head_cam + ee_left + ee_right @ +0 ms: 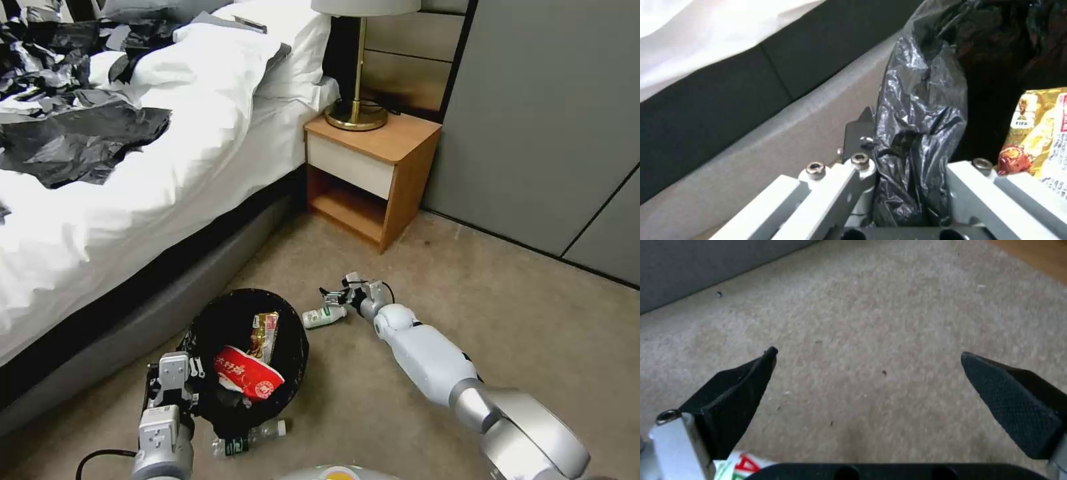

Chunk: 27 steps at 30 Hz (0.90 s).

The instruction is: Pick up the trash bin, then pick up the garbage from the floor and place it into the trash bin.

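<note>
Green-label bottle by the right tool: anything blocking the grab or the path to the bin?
Nothing visible. The right tool is open, low over the carpet right beside the green-label bottle. Between bottle and trash bin is bare carpet. The left tool grips the bin's lined rim on the far side from the bottle.

The head view looks steeply down from high over the carpet (533, 320), taking in both arms. The left wrist view sits tight behind the left end effector (907, 173), sharing the trash bin (293, 333). The right wrist view skims close carpet between its end effector's wide-spread fingers (1013, 393).
</note>
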{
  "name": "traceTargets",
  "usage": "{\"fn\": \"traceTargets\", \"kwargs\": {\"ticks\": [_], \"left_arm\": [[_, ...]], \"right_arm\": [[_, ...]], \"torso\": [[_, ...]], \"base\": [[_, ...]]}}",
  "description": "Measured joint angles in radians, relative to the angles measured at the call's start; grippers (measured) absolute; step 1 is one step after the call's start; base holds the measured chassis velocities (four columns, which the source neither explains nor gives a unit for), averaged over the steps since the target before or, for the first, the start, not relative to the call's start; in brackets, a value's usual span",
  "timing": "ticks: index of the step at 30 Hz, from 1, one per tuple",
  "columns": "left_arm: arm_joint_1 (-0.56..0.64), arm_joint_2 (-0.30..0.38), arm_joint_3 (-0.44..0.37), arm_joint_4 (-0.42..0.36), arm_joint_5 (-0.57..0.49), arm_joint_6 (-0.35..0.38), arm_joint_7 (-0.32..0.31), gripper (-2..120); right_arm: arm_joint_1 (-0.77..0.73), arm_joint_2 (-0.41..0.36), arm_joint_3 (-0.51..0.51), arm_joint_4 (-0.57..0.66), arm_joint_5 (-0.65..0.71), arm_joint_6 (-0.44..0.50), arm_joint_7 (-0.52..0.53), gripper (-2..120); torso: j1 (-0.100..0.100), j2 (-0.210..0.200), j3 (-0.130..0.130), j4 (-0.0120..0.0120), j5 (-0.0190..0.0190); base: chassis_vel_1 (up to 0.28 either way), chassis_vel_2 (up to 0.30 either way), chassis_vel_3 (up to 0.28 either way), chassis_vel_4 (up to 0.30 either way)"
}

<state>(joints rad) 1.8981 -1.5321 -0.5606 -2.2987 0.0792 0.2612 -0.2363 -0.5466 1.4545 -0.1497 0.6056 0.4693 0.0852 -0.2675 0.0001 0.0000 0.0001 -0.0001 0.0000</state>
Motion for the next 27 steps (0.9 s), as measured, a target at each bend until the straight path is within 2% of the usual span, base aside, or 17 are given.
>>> {"fn": "traceTargets", "kwargs": {"ticks": [13, 16, 17, 19, 20, 22, 27], "left_arm": [[-0.001, 0.0, 0.003, 0.001, 0.001, 0.001, 0.0, 3], [-0.001, 0.002, 0.001, -0.001, 0.001, 0.001, 0.0, 3], [0.001, 0.002, 0.001, -0.001, 0.001, 0.001, 0.0, 3], [0.0, -0.001, 0.003, 0.002, 0.001, 0.001, 0.0, 3], [0.0, -0.001, 0.003, 0.002, 0.001, 0.001, 0.0, 3], [-0.003, -0.003, 0.006, 0.004, 0.001, 0.001, 0.0, 3], [-0.005, -0.001, 0.004, 0.006, 0.001, 0.001, 0.0, 3]], "right_arm": [[-0.008, 0.007, -0.007, 0.018, 0.009, 0.003, 0.049, 100], [-0.007, 0.008, -0.005, 0.015, -0.051, 0.013, 0.045, 100], [-0.004, 0.005, 0.006, 0.005, -0.201, 0.05, 0.011, 100], [-0.008, -0.009, 0.019, 0.023, -0.412, 0.094, -0.053, 100], [-0.008, -0.009, 0.019, 0.023, -0.412, 0.094, -0.053, 100], [-0.013, -0.008, 0.024, 0.032, -0.536, 0.126, -0.097, 100], [-0.012, -0.005, 0.014, 0.034, -0.666, 0.159, -0.126, 100]], "torso": [[0.0, 0.0, 0.0, 0.0001, 0.0], [0.0, 0.0, 0.0, 0.0001, 0.0], [0.0, 0.0, 0.0, 0.0002, 0.0001], [0.0, 0.0, 0.0, -0.0001, -0.0002], [0.0, 0.0, 0.0, -0.0001, -0.0002], [0.0, 0.0, 0.0, 0.0, 0.0001], [0.0, 0.0, 0.0, 0.0002, 0.0001]], "base": [[-0.008, 0.006, 0.006, -0.007], [0.0, 0.0, 0.0, 0.0], [0.0, 0.0, 0.0, 0.0], [0.0, 0.0, 0.0, 0.0], [0.0, 0.0, 0.0, 0.0], [0.0, 0.0, 0.0, 0.0], [0.0, 0.0, 0.0, 0.0]]}}
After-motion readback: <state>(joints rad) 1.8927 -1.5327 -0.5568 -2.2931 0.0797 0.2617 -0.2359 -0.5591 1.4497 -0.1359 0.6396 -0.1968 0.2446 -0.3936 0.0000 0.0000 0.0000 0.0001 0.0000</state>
